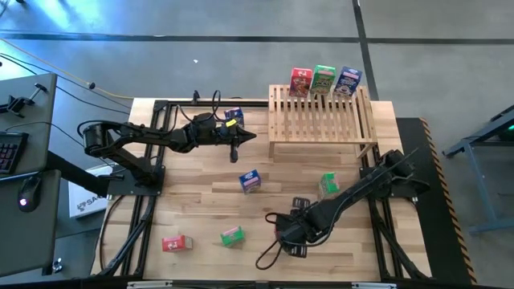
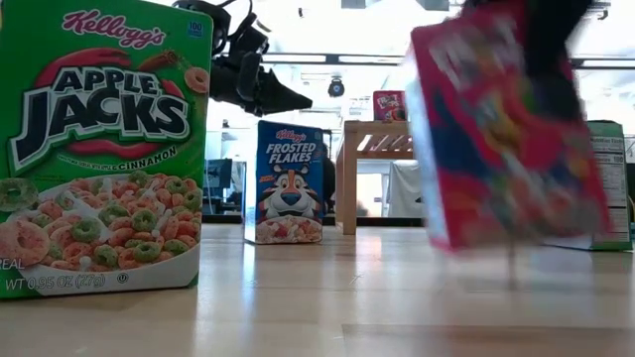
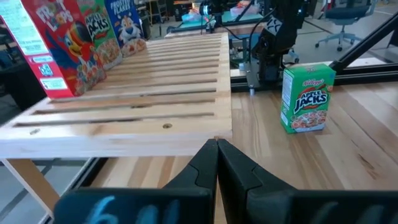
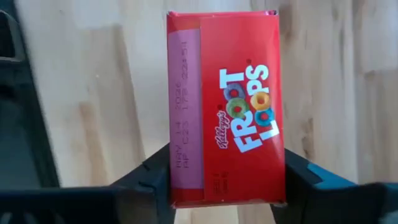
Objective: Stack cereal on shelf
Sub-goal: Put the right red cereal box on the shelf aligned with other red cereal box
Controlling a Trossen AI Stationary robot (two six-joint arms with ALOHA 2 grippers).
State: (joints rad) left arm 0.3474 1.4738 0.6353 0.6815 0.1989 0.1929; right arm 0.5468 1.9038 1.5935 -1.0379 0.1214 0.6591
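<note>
The slatted wooden shelf (image 1: 321,120) stands at the table's far right. A red (image 1: 300,82), a green (image 1: 323,80) and a blue cereal box (image 1: 348,82) stand upright along its far edge. My right gripper (image 1: 287,230) is near the table's near edge, shut on a red Froot Loops box (image 4: 227,106). My left gripper (image 3: 216,152) hovers shut and empty just left of the shelf. On the planks stand or lie a blue box (image 1: 250,181), two green boxes (image 1: 328,185) (image 1: 232,236) and a red box (image 1: 175,243). Another blue box (image 1: 234,116) sits behind the left arm. My right gripper pinches the red Froot Loops box between its two fingers (image 4: 152,177), one on each of two opposite faces, at the end nearest the wrist (image 4: 227,193). The fingers come from above, pointing down at the planks. In the low view the box (image 2: 486,129) is tilted and lifted clear.
The shelf's near slats (image 3: 155,106) are bare in front of the three standing boxes. A green Apple Jacks box (image 2: 99,149) fills the low view's left side. Black arm frames (image 1: 152,144) run along both table sides. A desk with a keyboard (image 1: 8,148) sits beyond the left edge.
</note>
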